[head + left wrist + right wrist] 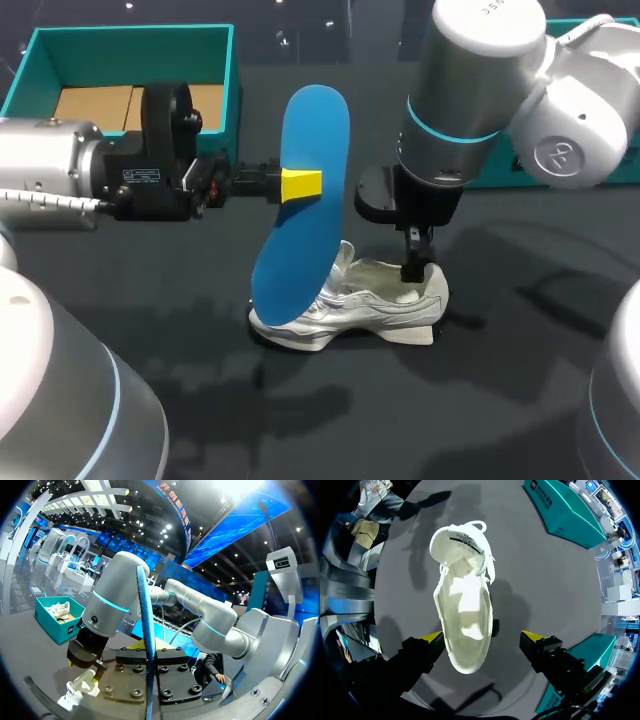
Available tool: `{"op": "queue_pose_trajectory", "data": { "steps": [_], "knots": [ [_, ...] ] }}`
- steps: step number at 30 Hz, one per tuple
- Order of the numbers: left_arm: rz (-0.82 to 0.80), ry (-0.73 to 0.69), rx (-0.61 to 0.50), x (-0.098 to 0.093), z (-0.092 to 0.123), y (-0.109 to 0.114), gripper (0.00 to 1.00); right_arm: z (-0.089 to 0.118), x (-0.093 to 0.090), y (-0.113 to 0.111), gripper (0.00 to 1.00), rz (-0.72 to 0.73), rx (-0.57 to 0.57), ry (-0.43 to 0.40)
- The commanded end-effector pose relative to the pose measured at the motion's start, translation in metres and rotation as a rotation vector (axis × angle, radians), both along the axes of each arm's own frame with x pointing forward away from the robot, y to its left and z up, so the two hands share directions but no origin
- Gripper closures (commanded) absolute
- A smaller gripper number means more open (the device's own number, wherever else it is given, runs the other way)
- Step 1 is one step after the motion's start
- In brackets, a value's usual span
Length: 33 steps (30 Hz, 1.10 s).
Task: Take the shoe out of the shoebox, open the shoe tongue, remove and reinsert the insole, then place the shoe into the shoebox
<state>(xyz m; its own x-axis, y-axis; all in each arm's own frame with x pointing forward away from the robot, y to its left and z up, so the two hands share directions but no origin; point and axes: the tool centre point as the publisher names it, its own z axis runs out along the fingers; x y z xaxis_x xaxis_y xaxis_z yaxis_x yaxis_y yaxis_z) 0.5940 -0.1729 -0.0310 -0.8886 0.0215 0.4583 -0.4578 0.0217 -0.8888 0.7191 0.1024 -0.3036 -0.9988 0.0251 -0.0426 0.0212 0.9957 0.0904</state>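
Left claw: the left claw is clamped on the blue insole, one yellow tip showing against its face. In the left wrist view the insole runs edge-on between the fingers of that claw.
Insole: out of the shoe and held nearly upright above the tabletop. Its lower end hangs in front of the forefoot, and I cannot tell whether they touch.
Right claw: the right claw hovers over the heel with its fingers wide apart, astride the rear of the white sneaker and gripping nothing. In the head view the claw sits just at the heel collar.
Shoe: the sneaker stands upright on its sole on the tabletop, toe towards the left arm. Its tongue is folded forward and the mouth is open on a bare footbed.
Shoebox: the teal shoebox is open behind the left arm, well apart from the shoe.
Step in hand: judging by this, removal is done and reinsertion is about to start.
Next move: likely keep the insole still in the left claw while the right claw moves forward. The right claw would leave the heel and pass over the mouth towards the tongue.
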Motion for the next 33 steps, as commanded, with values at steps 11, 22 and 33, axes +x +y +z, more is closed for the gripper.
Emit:
{"op": "queue_pose_trajectory", "data": {
  "steps": [11, 22, 33],
  "knots": [
    [-0.001, 0.0, -0.003, 0.001, -0.001, -0.003, 1.0, -0.034, 0.01, 0.019, 0.0, 0.033, -0.003, 0.0],
    [-0.001, 0.0, -0.003, 0.001, -0.001, -0.003, 1.0, -0.055, 0.017, 0.022, 0.06, 0.055, 0.011, 0.009],
    [-0.001, 0.0, -0.003, 0.001, -0.001, -0.003, 1.0, -0.068, 0.021, 0.028, 0.51, 0.067, 0.014, 0.051]
  ]
}}
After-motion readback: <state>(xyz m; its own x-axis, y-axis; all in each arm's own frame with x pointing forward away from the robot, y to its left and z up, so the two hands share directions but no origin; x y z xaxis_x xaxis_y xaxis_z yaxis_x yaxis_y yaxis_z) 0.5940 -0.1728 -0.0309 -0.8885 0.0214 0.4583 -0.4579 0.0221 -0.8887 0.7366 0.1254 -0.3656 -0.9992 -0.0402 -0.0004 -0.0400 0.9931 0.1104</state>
